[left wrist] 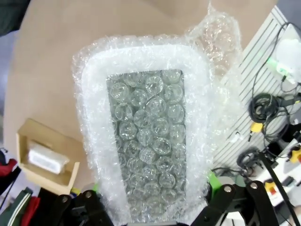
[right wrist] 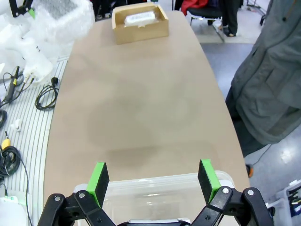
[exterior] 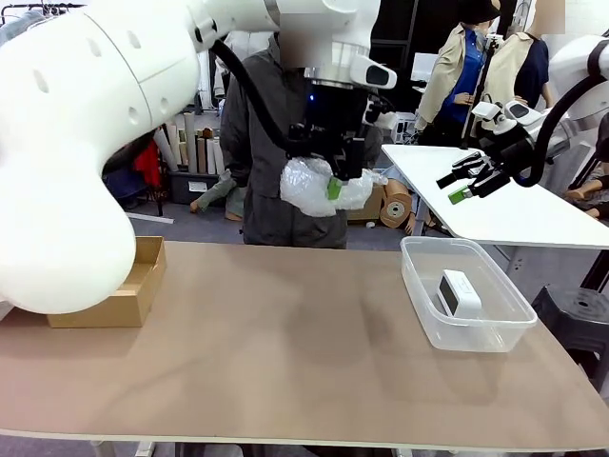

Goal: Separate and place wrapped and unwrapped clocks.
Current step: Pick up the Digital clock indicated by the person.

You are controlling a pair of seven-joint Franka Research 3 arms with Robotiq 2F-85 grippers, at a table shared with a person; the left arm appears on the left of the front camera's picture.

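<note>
A clock wrapped in bubble wrap (exterior: 314, 186) hangs high over the far middle of the table, and my left gripper (exterior: 331, 176) is shut on it. In the left wrist view the wrapped clock (left wrist: 146, 141) shows a grey face under the bubbles, clamped between my fingers (left wrist: 214, 183) at its lower end. A white clock (exterior: 457, 290) lies in the clear tub (exterior: 419, 276) at the right. Another whitish block (right wrist: 138, 18) lies in the cardboard box (right wrist: 141, 29); I cannot tell whether it is wrapped. My right gripper (exterior: 452, 188) hovers open above the tub (right wrist: 141, 197), holding nothing.
A person in a grey coat (exterior: 257, 143) stands at the far edge, just behind the held clock. The cardboard box (exterior: 114, 295) sits at the table's left edge. A white side table (exterior: 504, 209) stands beyond the tub. Cables (left wrist: 263, 108) lie on the pale ribbed platform beside the table.
</note>
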